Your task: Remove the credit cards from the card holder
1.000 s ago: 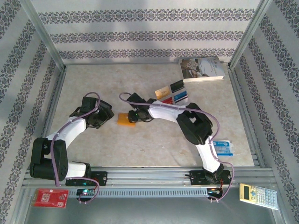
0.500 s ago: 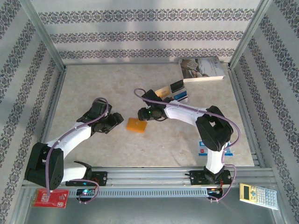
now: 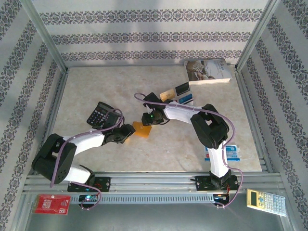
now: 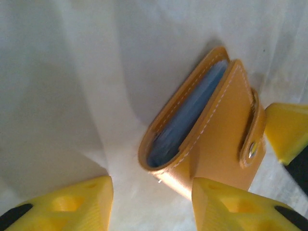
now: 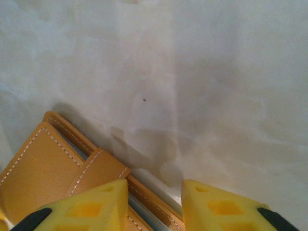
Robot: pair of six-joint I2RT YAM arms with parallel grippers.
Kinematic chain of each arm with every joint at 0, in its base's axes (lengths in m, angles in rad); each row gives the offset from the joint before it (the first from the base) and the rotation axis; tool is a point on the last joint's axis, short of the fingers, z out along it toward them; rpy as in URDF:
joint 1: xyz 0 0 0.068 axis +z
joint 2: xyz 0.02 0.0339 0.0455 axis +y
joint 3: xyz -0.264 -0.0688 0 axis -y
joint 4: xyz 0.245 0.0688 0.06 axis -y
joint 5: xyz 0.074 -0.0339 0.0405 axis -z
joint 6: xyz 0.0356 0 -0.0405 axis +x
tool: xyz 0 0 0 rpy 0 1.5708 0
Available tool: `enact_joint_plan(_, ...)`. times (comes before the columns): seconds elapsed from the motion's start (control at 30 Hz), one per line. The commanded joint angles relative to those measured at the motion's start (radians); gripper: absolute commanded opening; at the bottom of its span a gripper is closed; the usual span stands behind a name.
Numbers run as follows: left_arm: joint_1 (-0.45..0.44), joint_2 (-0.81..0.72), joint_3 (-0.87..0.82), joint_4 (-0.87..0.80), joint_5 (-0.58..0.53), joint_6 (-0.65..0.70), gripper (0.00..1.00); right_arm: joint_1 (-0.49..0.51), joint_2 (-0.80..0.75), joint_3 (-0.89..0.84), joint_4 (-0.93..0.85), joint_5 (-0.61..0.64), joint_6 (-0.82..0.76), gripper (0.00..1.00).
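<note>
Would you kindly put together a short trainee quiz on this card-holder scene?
1. True or false: the card holder lies spread flat open.
2. Which of these lies on the left half of the table? A) a book B) a black calculator C) a mug
3. Fill in: the holder's inner lining is ___.

Key: 1 false, it is folded and gapes only slightly; 2 B; 3 blue.
</note>
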Motion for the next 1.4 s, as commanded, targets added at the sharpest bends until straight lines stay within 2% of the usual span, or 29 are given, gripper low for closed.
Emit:
enact_joint_plan(0.0,-0.010,0.032,0.045,0.070,0.011,-0.020,0.42,0.007,-0.043,-0.061,-0.025,-0.060,0.032,0.30)
enact_joint_plan(0.3,0.006,0.101,0.100,0.055,0.027,0.046,0.33,0.035,-0.186,-0.260,0.086,-0.177,0.198,0.26)
enact_joint_plan(0.43,0.025,0.127,0.146,0.002,0.063,0.109,0.31,0.022,-0.234,-0.270,0.082,-0.083,0.193,0.28)
enact_joint_plan(0.57,0.030,0.082,0.168,-0.096,0.073,0.188,0.37,0.017,-0.276,-0.255,0.077,-0.032,0.156,0.32)
enact_joint_plan(0.7,0.030,0.048,0.138,-0.132,0.098,0.230,0.42,0.024,-0.234,-0.218,0.070,-0.056,0.143,0.35)
enact_joint_plan(0.83,0.029,0.053,0.099,-0.080,0.156,0.230,0.43,0.024,-0.182,-0.189,0.073,-0.057,0.157,0.35)
enact_joint_plan(1.0,0.025,0.094,0.104,-0.041,0.214,0.242,0.44,0.020,-0.127,-0.171,0.066,-0.046,0.167,0.33)
enact_joint_plan(1.37,0.021,0.172,0.149,-0.035,0.260,0.304,0.42,0.009,-0.063,-0.205,0.054,0.005,0.184,0.29)
